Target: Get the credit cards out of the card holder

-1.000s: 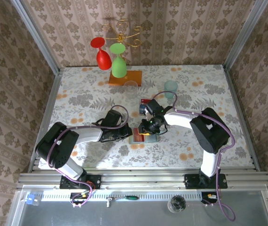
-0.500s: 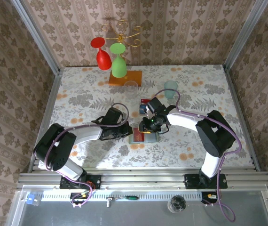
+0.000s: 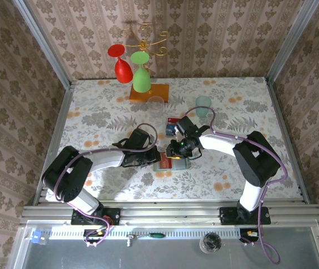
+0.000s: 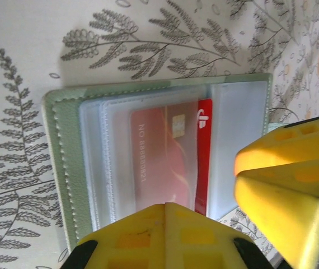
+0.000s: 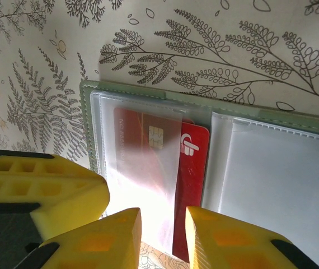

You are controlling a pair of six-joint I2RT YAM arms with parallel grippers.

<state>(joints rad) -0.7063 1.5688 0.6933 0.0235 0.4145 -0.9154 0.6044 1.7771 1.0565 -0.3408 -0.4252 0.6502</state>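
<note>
L pincer: shut, fingers together as one yellow block, lying over the card holder at the bottom edge of the left wrist view; contact cannot be confirmed. R pincer: narrow gap, fingers apart, tips over the holder's lower edge; the sleeve edge and red card show in the gap, and a grip on the card cannot be confirmed. Card holder pos.: open and flat on the fern-print counter, pale green stitched rim, clear plastic sleeves on both panels. Red card pos.: in a sleeve on one panel, approx. a quarter of its width exposed toward the fold. Markings on card: gold chip, white logo (brand not legible), sideways print "NO" plus a row of digits, mostly 8s, not fully legible through the plastic. In the top view the holder sits at ctr, L pincer on its left, R pincer over its far edge. Beyond: teal cup. Farthest: orange base w/ red goblet and green goblet, both inverted.
</note>
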